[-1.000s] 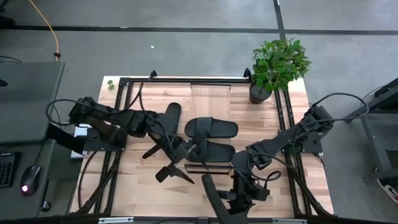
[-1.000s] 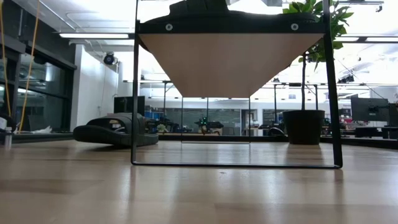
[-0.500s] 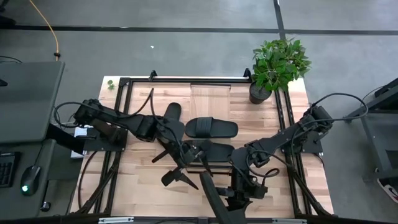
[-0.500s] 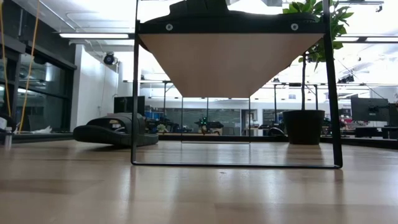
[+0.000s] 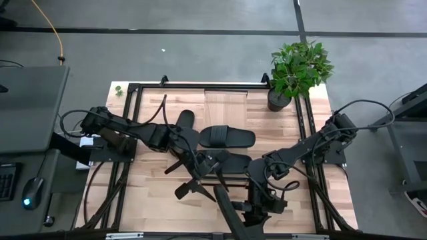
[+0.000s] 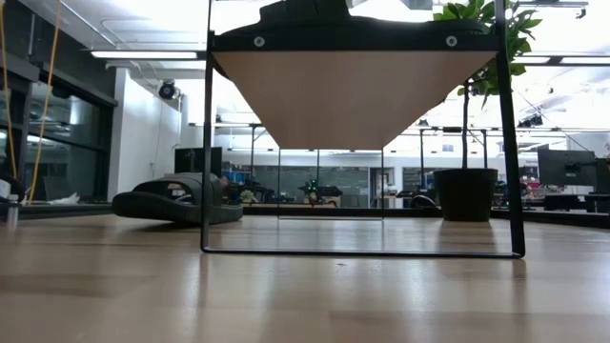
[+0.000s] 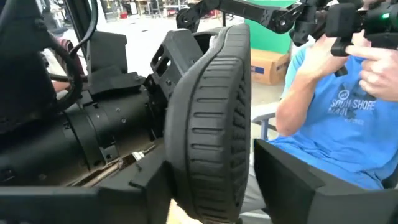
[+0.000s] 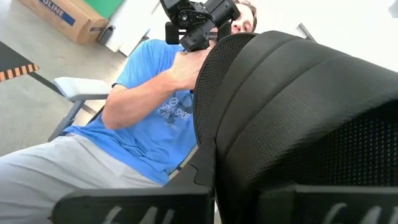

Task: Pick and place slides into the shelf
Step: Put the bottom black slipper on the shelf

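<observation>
Two black slides [image 5: 227,138] [image 5: 231,162] lie on the light-wood shelf [image 5: 225,107], whose underside [image 6: 353,95] shows in the low view. Another slide [image 5: 183,125] rests sole down on the tabletop to the shelf's left. My right gripper [image 5: 245,212] is shut on a further slide [image 5: 225,205], held on edge in the air near the table's front. My left gripper [image 5: 200,189] is open, reaching in from the left. Its fingers stand close on either side of that slide's ridged sole [image 7: 211,124]. My right gripper pinches the raised slide between its two fingers at its edge [image 8: 214,163]; the textured strap [image 8: 298,106] bulges beside them. The slide is lifted clear of the table and stands on edge. My left gripper's fingers [image 7: 152,183] flank the sole; whether they touch it I cannot tell.
A potted plant [image 5: 293,70] stands at the table's far right corner. Black metal frame rails [image 5: 130,133] run along both sides of the table. A person in a blue shirt [image 8: 155,112] sits beyond the table's front edge, hands raised.
My left gripper has moved toward the table's near right, up to the slide that my right gripper holds, and its fingers now stand around that slide's sole. My right gripper and the slide have stayed in place.
</observation>
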